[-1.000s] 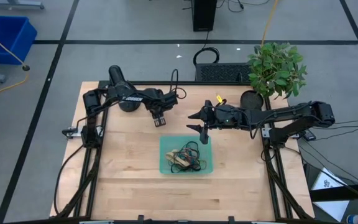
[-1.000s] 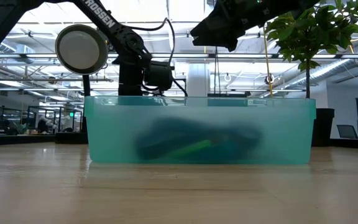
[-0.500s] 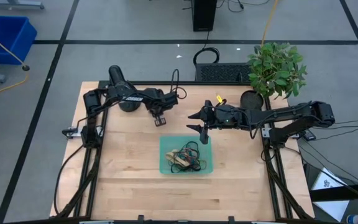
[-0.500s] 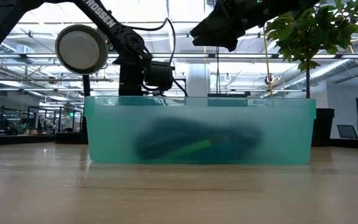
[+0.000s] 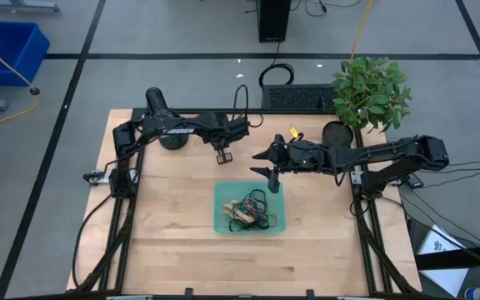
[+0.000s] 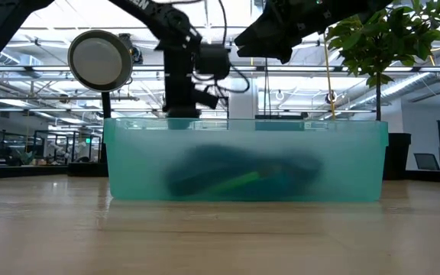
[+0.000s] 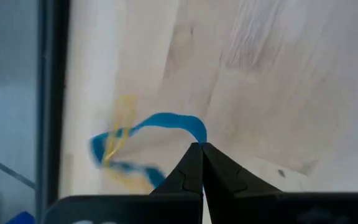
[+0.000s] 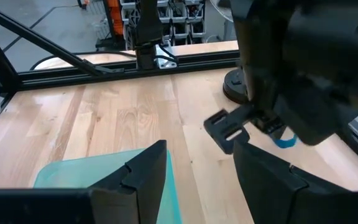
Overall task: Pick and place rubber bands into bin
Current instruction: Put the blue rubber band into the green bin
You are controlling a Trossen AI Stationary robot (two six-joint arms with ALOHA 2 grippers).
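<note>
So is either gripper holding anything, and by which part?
The left gripper pinches a blue rubber band at one end of its loop; the right gripper holds nothing.

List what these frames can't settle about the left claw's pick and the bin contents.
- Left claw, left wrist view: shut on blue rubber band; a yellow one is too blurred to tell if pinched too.
- Bin, low view: frosted wall blurs the rubber bands inside.
- High view: bands too small to count.

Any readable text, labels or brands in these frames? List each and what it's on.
None fully readable.
White lettering on the left arm, high view: too small to read.
White letters on that arm at the low view's top edge: cut off, unreadable.
Bin, rubber bands, table: no text.
</note>
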